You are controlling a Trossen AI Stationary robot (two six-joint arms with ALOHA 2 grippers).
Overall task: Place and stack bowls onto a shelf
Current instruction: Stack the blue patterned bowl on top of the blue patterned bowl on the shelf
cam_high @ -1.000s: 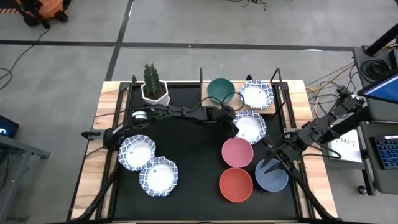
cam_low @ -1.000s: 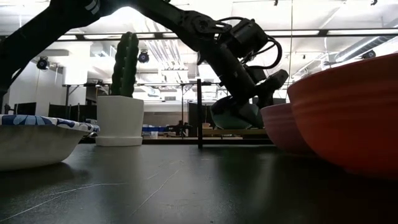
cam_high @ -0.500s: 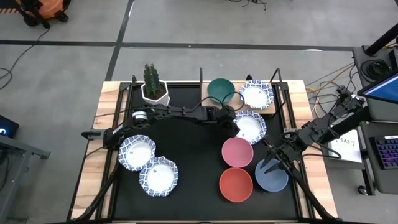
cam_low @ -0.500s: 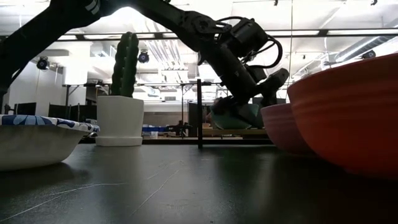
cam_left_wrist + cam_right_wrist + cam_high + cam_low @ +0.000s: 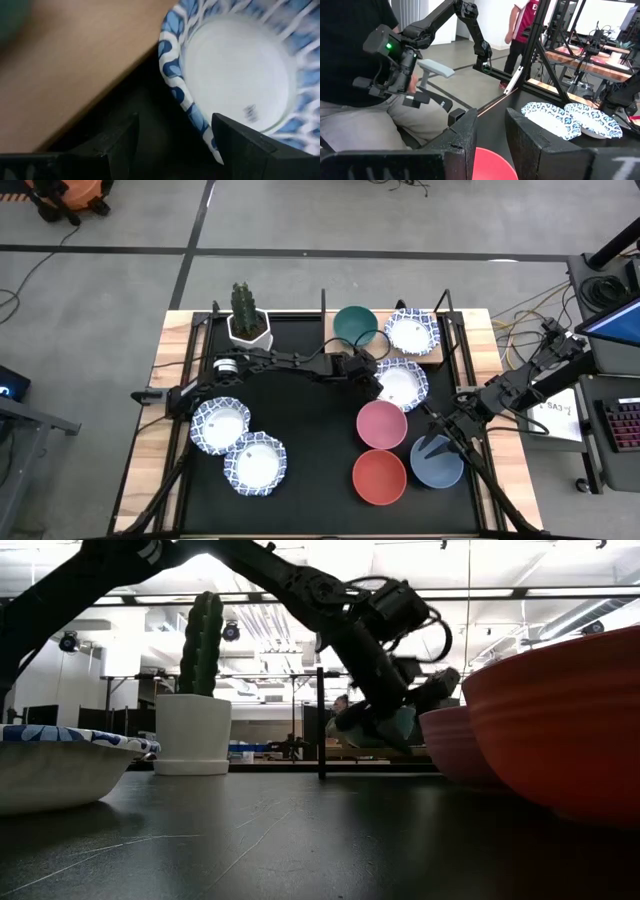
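We see the left gripper (image 5: 374, 383) at the centre of the high view, over the near rim of a patterned bowl (image 5: 402, 383) on the black worktop (image 5: 310, 430); its jaws are spread, the rim between them in the wrist view. The shelf (image 5: 432, 352) sits upper right of centre, carrying a green bowl (image 5: 354, 325) and another patterned bowl (image 5: 410, 331). The right gripper (image 5: 436, 444) hangs at lower right over the blue bowl (image 5: 440, 467), jaws spread. Pink (image 5: 381, 424) and red (image 5: 379, 476) bowls lie beside it.
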